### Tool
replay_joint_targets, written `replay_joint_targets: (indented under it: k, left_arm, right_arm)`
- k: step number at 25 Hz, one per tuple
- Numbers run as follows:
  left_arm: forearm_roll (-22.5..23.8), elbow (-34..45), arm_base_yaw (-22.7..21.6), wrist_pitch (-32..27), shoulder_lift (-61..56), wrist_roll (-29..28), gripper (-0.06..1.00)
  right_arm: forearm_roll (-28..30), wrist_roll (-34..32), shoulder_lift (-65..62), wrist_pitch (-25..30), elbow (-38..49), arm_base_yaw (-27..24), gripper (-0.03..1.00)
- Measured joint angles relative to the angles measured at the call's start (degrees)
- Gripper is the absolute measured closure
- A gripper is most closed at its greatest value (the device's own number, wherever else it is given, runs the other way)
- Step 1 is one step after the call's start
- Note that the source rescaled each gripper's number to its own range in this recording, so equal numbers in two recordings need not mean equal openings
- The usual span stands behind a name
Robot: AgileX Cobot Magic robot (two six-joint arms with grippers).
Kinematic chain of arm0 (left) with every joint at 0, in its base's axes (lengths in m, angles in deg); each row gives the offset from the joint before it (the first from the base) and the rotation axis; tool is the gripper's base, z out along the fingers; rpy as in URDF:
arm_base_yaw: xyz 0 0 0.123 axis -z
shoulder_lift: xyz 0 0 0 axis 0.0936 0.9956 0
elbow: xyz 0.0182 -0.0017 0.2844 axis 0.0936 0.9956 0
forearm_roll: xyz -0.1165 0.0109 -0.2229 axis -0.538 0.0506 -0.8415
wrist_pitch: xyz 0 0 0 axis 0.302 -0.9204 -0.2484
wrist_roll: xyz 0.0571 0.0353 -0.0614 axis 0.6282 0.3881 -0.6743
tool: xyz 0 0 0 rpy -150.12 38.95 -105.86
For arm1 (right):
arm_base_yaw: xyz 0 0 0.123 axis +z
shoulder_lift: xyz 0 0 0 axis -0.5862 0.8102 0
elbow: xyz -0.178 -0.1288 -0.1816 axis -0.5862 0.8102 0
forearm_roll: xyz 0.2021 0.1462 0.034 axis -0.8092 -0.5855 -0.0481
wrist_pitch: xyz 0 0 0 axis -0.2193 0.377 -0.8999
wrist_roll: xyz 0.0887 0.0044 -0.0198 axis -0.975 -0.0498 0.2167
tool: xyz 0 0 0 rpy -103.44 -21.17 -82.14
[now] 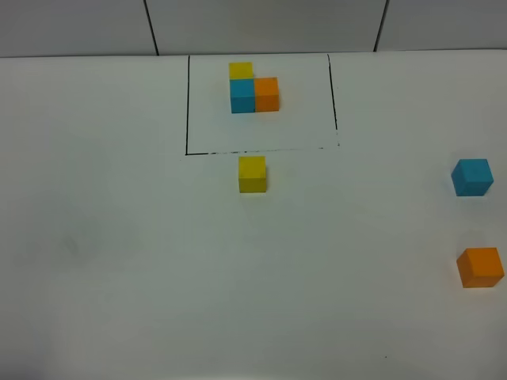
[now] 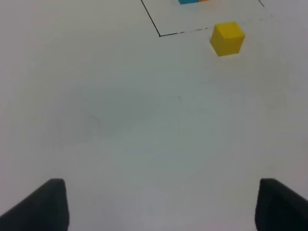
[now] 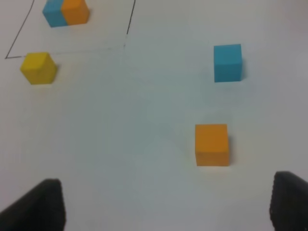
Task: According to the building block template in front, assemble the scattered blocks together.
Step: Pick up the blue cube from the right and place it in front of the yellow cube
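The building block template [image 1: 254,89] is a joined yellow, sky-blue and orange trio inside a thin black rectangle at the back centre; it also shows in the right wrist view [image 3: 66,12]. Of the scattered blocks, the yellow cube [image 1: 252,173] sits just in front of the frame's front line. The sky-blue cube [image 1: 472,176] and the orange cube [image 1: 480,267] sit apart at the far right. Neither gripper shows in the high view. My left gripper [image 2: 161,207] is open and empty, well short of the yellow cube [image 2: 227,38]. My right gripper [image 3: 166,207] is open and empty, short of the orange cube [image 3: 211,144] and sky-blue cube [image 3: 227,63].
The white table [image 1: 119,253] ends at a grey wall [image 1: 261,24] with dark seams at the back. The black outline [image 1: 187,111] is only drawn on the surface. The orange and sky-blue cubes lie close to the right edge of the high view.
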Motion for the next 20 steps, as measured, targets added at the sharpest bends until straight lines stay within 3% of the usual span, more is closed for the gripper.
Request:
replay_joint_targets:
  k: [7, 20]
  left_arm:
    - [0.0, 0.0, -2.2, 0.1, 0.0, 0.0, 0.28]
    - [0.0, 0.0, -2.3, 0.1, 0.0, 0.0, 0.28]
  right_arm:
    - [0.0, 0.0, 0.0, 0.0, 0.0, 0.0, 0.23]
    - [0.0, 0.0, 0.0, 0.0, 0.0, 0.0, 0.23]
